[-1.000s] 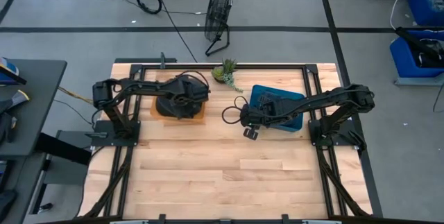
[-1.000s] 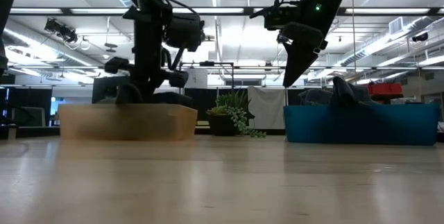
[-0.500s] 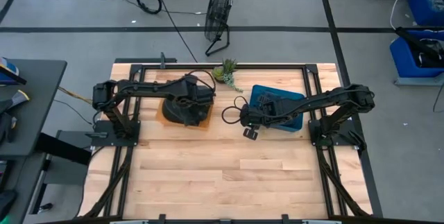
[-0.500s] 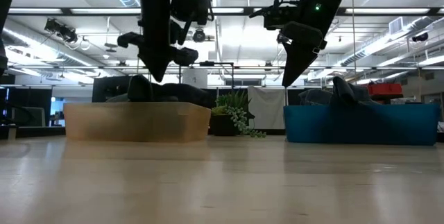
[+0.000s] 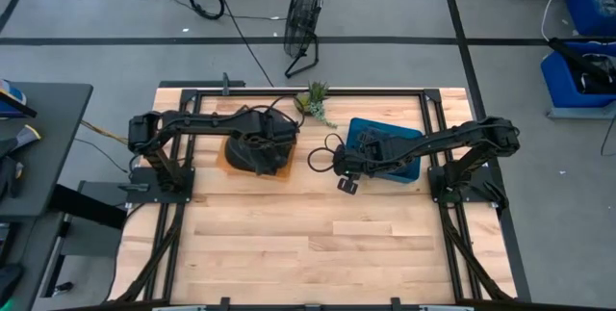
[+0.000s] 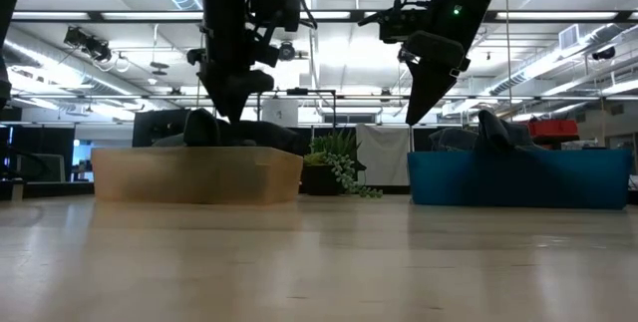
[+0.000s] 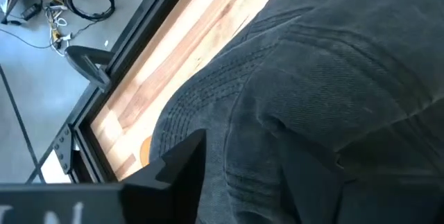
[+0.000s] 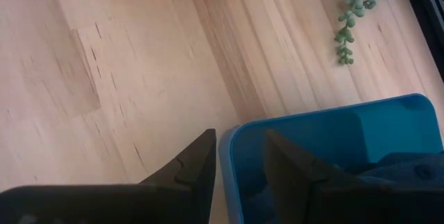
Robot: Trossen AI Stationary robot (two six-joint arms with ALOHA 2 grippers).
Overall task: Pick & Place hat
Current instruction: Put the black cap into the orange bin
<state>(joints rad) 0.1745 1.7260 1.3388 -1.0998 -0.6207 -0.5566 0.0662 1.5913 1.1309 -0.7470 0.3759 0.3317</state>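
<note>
A dark grey hat (image 7: 333,64) lies in a tan bin (image 6: 189,174) at the table's far left, its hump (image 6: 204,126) showing over the rim. My left gripper (image 6: 234,113) stands open right over it, pointing down, with hat cloth between its fingers (image 7: 182,165). In the high view it hides part of the hat (image 5: 252,155). My right gripper (image 8: 239,134) hangs open above the left wall of a blue bin (image 6: 518,177), clear of it in the low view (image 6: 419,113). More dark cloth (image 6: 498,133) lies in that bin. My left gripper's open fingers come from above and stand on either side of a raised fold of the hat's crown (image 7: 270,113). Whether they touch the cloth I cannot tell. The hat rests in the tan bin.
A small potted plant (image 5: 313,99) stands at the far edge between the two bins, its trailing stems (image 8: 354,9) close to the blue bin (image 5: 399,138). A fan (image 5: 303,22) stands on the floor beyond the table. The near half is bare wood (image 5: 308,244).
My left gripper has risen out of the tan bin, gone a little toward the table's right, and opened. The hat now lies heaped in the bin below it. The tan bin has slid a little toward the table's right.
</note>
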